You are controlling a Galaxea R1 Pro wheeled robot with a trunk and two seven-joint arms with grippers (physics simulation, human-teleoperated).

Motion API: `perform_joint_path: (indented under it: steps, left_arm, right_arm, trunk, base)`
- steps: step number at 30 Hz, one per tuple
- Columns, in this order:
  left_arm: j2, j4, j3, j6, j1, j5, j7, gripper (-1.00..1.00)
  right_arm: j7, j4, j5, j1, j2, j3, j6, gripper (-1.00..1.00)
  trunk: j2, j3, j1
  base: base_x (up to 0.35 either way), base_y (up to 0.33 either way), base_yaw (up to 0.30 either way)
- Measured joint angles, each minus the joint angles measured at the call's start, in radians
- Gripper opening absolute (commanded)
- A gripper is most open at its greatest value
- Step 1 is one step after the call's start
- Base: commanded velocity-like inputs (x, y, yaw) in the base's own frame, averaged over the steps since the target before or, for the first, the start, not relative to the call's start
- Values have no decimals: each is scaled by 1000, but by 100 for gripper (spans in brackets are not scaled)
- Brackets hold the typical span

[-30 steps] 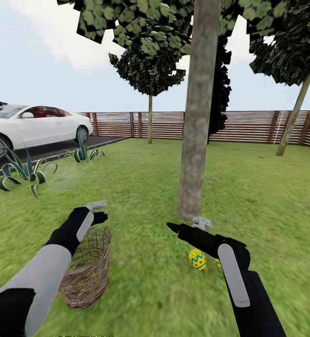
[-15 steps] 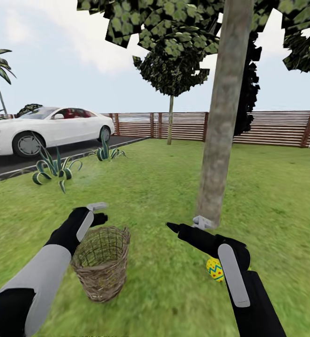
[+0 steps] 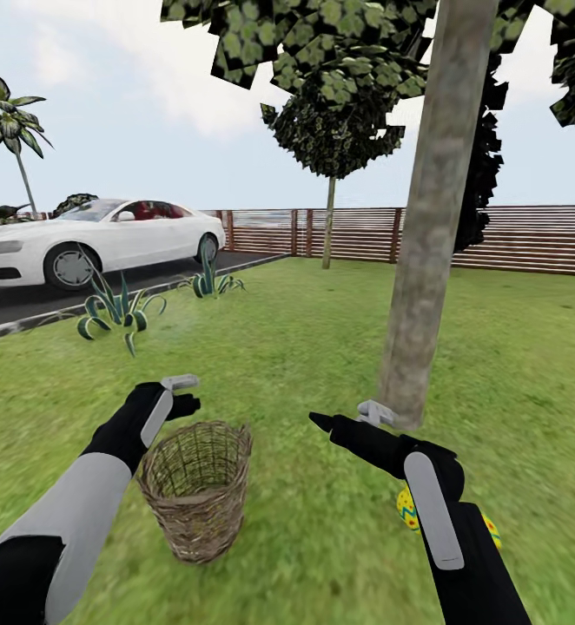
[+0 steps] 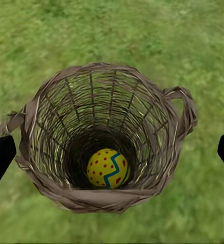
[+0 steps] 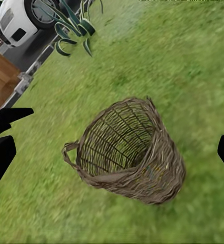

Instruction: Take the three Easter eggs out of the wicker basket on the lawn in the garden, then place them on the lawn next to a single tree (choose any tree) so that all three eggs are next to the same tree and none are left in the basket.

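One Easter egg (image 4: 107,168) lies at the bottom of the wicker basket (image 3: 196,495) standing on the lawn (image 3: 305,365). The left gripper (image 3: 186,392) hangs above its rim, fingers spread wide and empty. The right gripper (image 3: 344,418) hovers spread near the tree (image 3: 426,260), where the two other eggs rest behind its arm.

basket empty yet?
No. One egg lies at the bottom of the upright wicker basket, seen from the left wrist.
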Motion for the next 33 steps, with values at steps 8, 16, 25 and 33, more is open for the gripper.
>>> perform_joint_path:
  steps: [8,16,25,33]
  left_arm:
    - [0,-1,0,0,0,-2,-1,100]
    - [0,3,0,1,0,-3,-1,100]
    - [0,1,0,-1,0,-2,-1,100]
    - [4,0,1,-2,0,-1,-1,100]
  right_arm:
    - [0,0,-1,0,0,1,0,100]
    - [0,0,-1,0,0,1,0,100]
    - [0,0,-1,0,0,1,0,100]
    - [0,0,-1,0,0,1,0,100]
  trunk:
    - [0,0,0]
    - [0,0,0]
    - [0,0,0]
    - [0,0,0]
  base:
    - [311,0,1]
    - [322,0,0]
    - [128,0,0]
    - [8,0,0]
